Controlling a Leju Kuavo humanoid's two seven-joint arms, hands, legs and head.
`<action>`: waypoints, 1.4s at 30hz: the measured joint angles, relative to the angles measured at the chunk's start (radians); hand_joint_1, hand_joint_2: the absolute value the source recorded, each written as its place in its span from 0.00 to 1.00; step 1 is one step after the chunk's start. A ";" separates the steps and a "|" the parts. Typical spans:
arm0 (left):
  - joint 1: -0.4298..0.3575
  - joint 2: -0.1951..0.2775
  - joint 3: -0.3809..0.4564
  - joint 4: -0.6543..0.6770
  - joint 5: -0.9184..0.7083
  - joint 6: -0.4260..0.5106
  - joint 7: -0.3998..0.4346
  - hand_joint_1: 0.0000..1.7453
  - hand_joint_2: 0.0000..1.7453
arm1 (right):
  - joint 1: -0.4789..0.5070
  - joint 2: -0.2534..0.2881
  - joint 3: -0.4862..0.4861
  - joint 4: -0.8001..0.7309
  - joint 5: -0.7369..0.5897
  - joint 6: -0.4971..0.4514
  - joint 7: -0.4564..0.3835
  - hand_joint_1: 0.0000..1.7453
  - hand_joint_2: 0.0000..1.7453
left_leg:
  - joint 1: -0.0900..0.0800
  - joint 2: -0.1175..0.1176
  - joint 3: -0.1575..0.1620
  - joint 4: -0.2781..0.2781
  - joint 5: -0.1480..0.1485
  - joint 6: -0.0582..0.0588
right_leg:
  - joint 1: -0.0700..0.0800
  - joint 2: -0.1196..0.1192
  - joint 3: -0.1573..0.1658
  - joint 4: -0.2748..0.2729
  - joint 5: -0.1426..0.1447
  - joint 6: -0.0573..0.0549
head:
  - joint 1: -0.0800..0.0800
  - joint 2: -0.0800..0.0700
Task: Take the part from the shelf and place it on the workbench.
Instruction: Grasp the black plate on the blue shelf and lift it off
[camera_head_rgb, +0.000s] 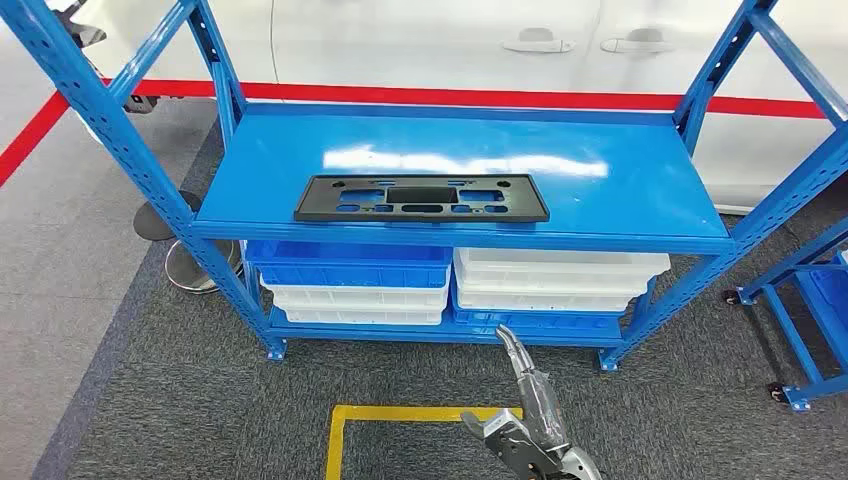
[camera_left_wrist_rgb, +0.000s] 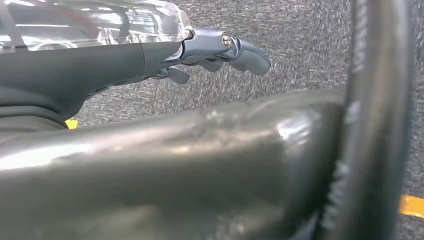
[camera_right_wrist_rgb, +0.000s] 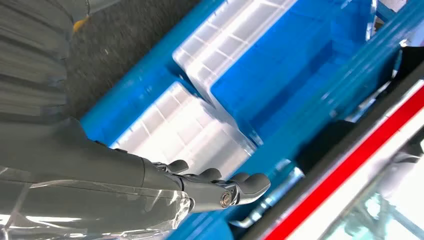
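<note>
Right hand (camera_head_rgb: 530, 440) nearest, raised low over the grey carpet beside the yellow floor marking (camera_head_rgb: 345, 415); fingers (camera_right_wrist_rgb: 247, 182) apart and lightly bent, holding nothing, pointing toward the stacked bins. Left hand (camera_left_wrist_rgb: 220, 47) hangs over the carpet; fingers loosely extended, nothing in them. Beyond, blue shelf rack (camera_head_rgb: 640, 215); white and blue plastic bins (camera_head_rgb: 350, 280) on its lower tier; black flat perforated part (camera_head_rgb: 422, 198) lies on the upper deck, near the front edge, well apart from both hands. Risks, judged: part is thin and flush to the deck, so fingers may slide over it or push it backward; a one-handed lift at one end may tip it; the reach could strike the front lip.
</note>
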 joint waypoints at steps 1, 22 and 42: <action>-0.001 0.000 0.000 0.000 0.000 0.000 0.000 0.00 0.00 | -0.002 -0.001 0.004 -0.002 0.003 -0.002 0.002 0.00 1.00 | -0.001 0.000 -0.001 0.003 -0.002 -0.003 | 0.002 0.000 0.002 -0.010 -0.003 -0.001 | 0.000 0.000; -0.018 0.025 -0.011 0.004 -0.112 -0.019 -0.038 0.00 0.00 | -0.094 0.054 0.111 -0.034 0.850 -0.322 0.144 0.00 1.00 | 0.017 0.001 -0.047 0.017 0.025 -0.022 | 0.002 0.001 0.017 -0.013 -0.040 0.002 | 0.000 0.000; -0.021 0.053 -0.028 0.006 -0.138 -0.151 -0.022 0.00 0.00 | -0.096 0.070 0.131 -0.115 0.952 -0.327 0.212 0.00 1.00 | 0.012 0.004 -0.166 0.268 -0.094 -0.053 | 0.010 -0.004 0.024 -0.053 -0.012 -0.048 | -0.001 0.000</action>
